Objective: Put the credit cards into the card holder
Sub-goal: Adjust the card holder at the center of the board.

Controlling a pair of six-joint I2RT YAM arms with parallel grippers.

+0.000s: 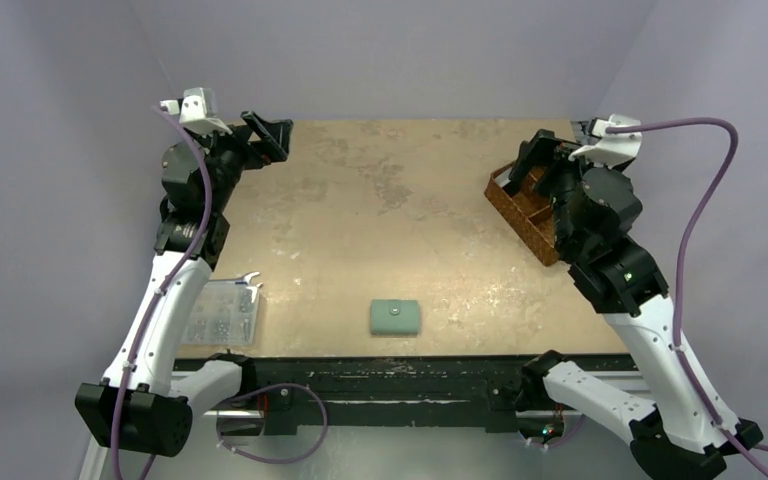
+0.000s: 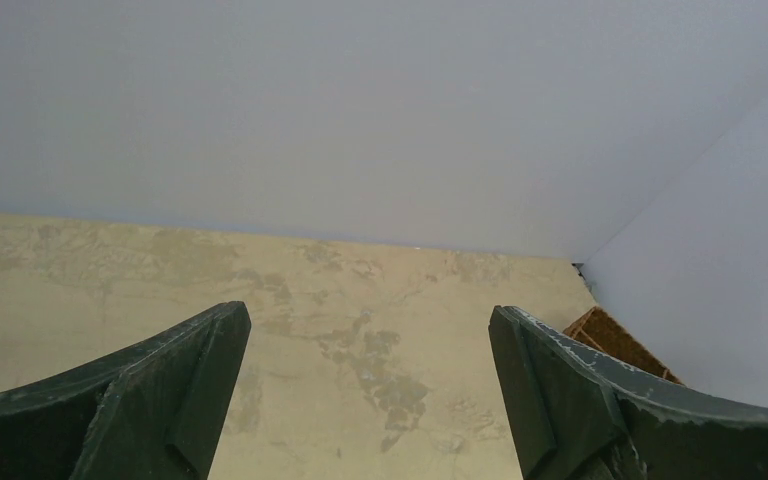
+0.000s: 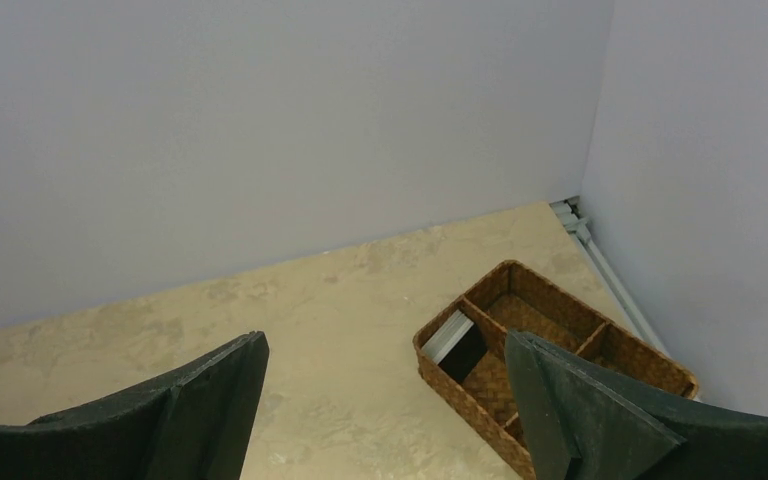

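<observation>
The card holder [image 1: 395, 316] is a grey-green folded wallet with a round snap. It lies shut on the table near the front middle. A stack of thin credit cards [image 3: 452, 340], with pale edges and one dark face, leans inside the near-left compartment of the brown woven basket [image 3: 560, 300]. My left gripper [image 1: 269, 136] is open and empty, raised over the far left of the table; in the left wrist view [image 2: 368, 315] only bare table lies between its fingers. My right gripper [image 1: 533, 160] is open and empty above the basket, as the right wrist view [image 3: 388, 340] also shows.
The brown woven divided basket [image 1: 520, 210] stands at the far right, by the right wall, and its corner shows in the left wrist view [image 2: 610, 340]. A clear plastic box of small parts [image 1: 222, 312] sits at the front left. Grey walls enclose the table on three sides.
</observation>
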